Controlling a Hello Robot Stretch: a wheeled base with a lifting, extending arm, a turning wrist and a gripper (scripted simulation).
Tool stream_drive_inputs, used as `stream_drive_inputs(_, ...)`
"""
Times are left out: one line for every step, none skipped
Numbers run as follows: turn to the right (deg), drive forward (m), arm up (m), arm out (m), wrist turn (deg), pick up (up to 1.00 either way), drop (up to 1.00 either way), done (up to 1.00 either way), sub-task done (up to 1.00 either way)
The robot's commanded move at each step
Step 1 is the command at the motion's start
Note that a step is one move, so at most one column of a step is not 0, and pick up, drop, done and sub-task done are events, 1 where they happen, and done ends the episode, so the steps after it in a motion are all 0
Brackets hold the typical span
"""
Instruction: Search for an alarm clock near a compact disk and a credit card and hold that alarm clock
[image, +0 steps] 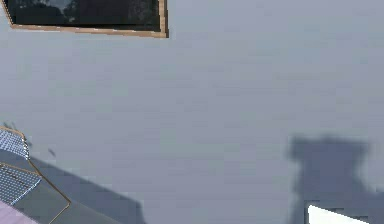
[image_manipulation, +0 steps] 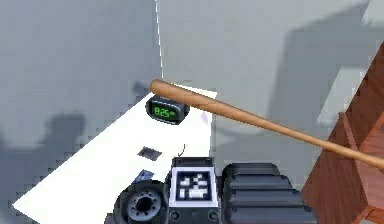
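In the arm side view a white table (image_manipulation: 95, 165) runs up to a grey wall, and the alarm clock (image_manipulation: 167, 109) stands on it near the far edge. The clock is dark and rounded, with green glowing numbers on its face. A long wooden baseball bat (image_manipulation: 262, 122) crosses the view. Its fat round end is just at 12 o'clock from the clock, and its thin end runs off toward 4 o'clock. I cannot tell if the bat touches the clock. A small dark flat thing (image_manipulation: 150, 153) lies on the table at 6 o'clock from the clock, well apart from it — too small to name. At the bottom is the dark arm (image_manipulation: 258, 195), with a white square with black marks (image_manipulation: 195, 187) on it. The gripper (image_manipulation: 140, 205) is a dark round lump at 8 o'clock from that square, with the clock at 12 o'clock from it. Its far end is hard to make out, so I cannot tell if it holds anything. A brown wooden block (image_manipulation: 352, 160) stands at 3 o'clock. The forward view has a grey wall (image: 200, 100), a dark picture in a wooden frame (image: 90, 14) at 11 o'clock, a mesh thing (image: 14, 172) at 8 o'clock and a white corner (image: 342, 215) at 5 o'clock.
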Motion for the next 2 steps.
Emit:
stream_drive_inputs(0.0,0.0,0.0,0.48,0.0,0.0,0.0,0.0,0.0)
stream_drive_inputs(0.0,0.0,0.0,0.0,45.0,0.0,0.0,0.0,0.0)
